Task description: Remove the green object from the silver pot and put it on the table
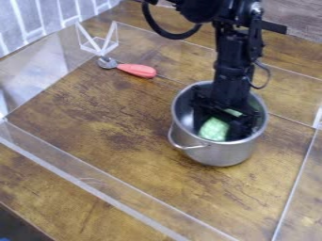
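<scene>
The silver pot (217, 149) stands on the dark wood table (101, 122) at the right of centre. The light green bumpy object (217, 129) lies inside the pot. My gripper (223, 122) reaches straight down into the pot from the black arm above. Its dark fingers (201, 117) stand close on either side of the green object and grip it low inside the pot. The pot's far wall and part of the green object are hidden behind the gripper.
A small red-handled tool (134, 70) lies on the table at the upper left. A clear wire-like stand (97, 40) is behind it. Clear acrylic walls (75, 169) run along the table's edges at left, front and right.
</scene>
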